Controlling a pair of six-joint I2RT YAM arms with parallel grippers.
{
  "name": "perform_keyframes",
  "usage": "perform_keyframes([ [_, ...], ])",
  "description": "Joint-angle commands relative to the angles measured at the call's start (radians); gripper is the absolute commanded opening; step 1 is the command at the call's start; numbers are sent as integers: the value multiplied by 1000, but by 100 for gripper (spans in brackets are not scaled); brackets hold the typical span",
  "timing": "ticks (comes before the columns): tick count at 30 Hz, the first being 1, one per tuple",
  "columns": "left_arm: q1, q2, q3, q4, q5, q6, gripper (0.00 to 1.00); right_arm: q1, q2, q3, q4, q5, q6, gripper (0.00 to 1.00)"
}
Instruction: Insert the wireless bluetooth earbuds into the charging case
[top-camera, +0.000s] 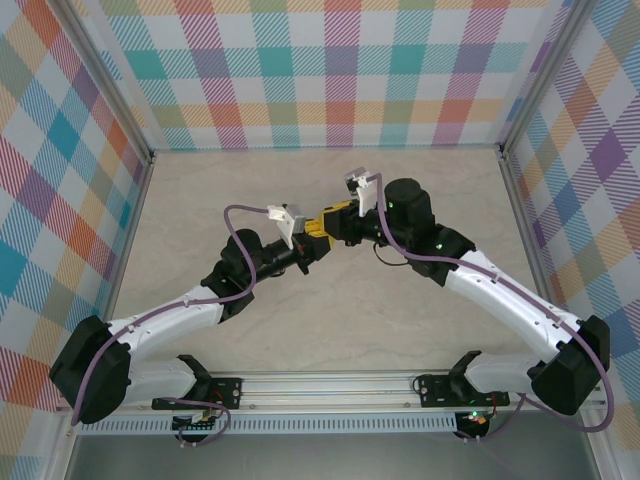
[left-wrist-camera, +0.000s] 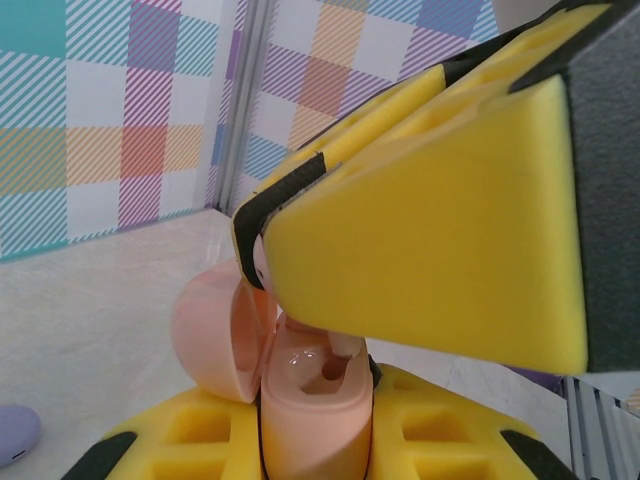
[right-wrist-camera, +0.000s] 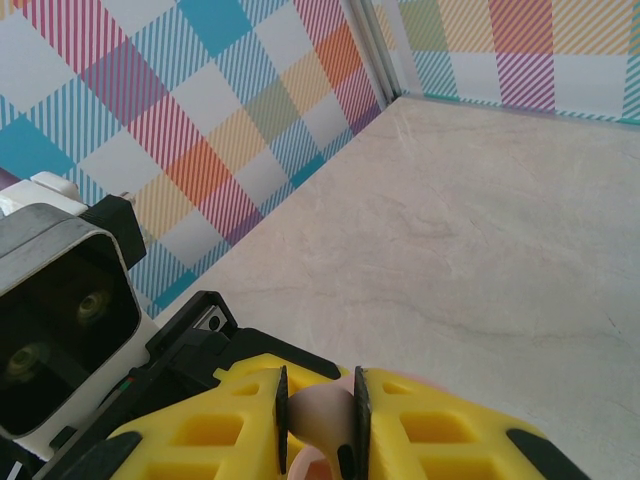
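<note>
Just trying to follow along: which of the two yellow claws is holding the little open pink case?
The left gripper: the case sits between its fingers. The right gripper pinches only a small pale piece.

Both arms meet above the middle of the table (top-camera: 420, 180), with the left pincer (top-camera: 312, 248) and right pincer (top-camera: 335, 222) tip to tip. The charging case (left-wrist-camera: 312, 410) stands between the left pincer's fingers, its lid (left-wrist-camera: 215, 335) swung open to the left in the left wrist view. The earbud (left-wrist-camera: 261, 265) is pinched at the right pincer's tips, just above the case's opening; contact between them cannot be determined. A rounded object (left-wrist-camera: 15, 435) lies on the table, left of the case and apart from it.
</note>
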Motion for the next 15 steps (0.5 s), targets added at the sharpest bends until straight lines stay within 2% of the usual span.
perform_keyframes([
  [1, -15, -3, 10, 64, 0, -20, 15, 4, -20, -16, 17, -6, -6, 26],
  [15, -15, 10, 3, 111, -23, -49, 15, 4, -21, -33, 30, -9, 24, 25],
])
